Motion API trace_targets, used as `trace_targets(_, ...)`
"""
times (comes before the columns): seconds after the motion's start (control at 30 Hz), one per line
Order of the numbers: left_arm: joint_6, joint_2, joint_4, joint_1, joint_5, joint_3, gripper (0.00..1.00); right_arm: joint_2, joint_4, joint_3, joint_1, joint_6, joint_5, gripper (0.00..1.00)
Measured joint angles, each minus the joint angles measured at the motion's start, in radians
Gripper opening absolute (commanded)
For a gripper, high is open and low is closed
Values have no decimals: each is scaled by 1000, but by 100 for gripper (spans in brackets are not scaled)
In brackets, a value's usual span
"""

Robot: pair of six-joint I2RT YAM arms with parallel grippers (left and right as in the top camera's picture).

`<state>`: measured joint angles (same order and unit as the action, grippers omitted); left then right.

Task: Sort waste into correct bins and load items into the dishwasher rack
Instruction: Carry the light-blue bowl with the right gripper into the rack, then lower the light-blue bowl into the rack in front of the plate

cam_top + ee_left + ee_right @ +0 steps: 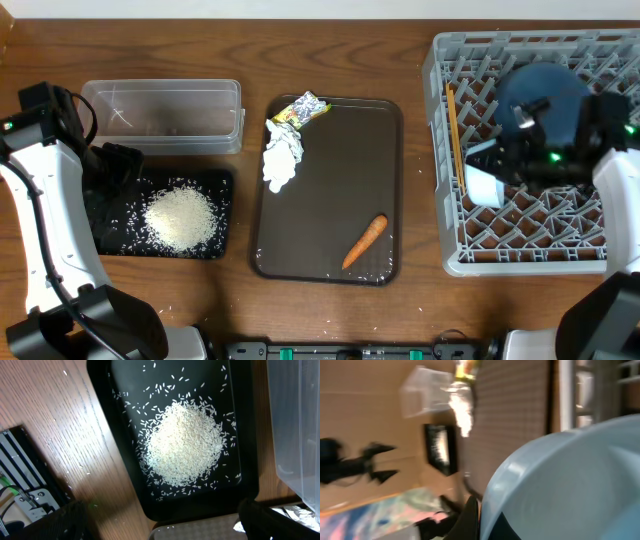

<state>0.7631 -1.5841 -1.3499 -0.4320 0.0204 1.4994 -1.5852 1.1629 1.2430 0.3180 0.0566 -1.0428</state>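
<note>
Gripping: right claw (505, 172) apparently pinches cup (483, 188) by rim, rack (520, 263) nine o'clock.
Cup: probably light, rigid, slick, breakable.
Left claw (167, 521): spread.

Even bright light overhead; rt wrist view motion-blurred

rice (181, 219) heaped in black tray (215, 246) | carrot (365, 241), tissue (281, 158), wrapper (300, 110) unbinned | plate (550, 90) in rack (520, 265) | pale cup (483, 188) seemingly gripped

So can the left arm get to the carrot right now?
Probably yes: the carrot lies uncovered on the brown tray, the left gripper is open and empty, and only the low black tray sits between.
</note>
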Motion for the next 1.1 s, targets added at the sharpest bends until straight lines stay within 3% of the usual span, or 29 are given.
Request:
trace_targets(0.43,0,0,0,0,0,0,99,5,-9,-97,169,163,-173,1)
trace_targets(0.77,0,0,0,0,0,0,99,6,-163,-219,171,183,-248,1)
trace_targets(1.1,0,0,0,0,0,0,99,6,-173,-220,245,185,-257,1)
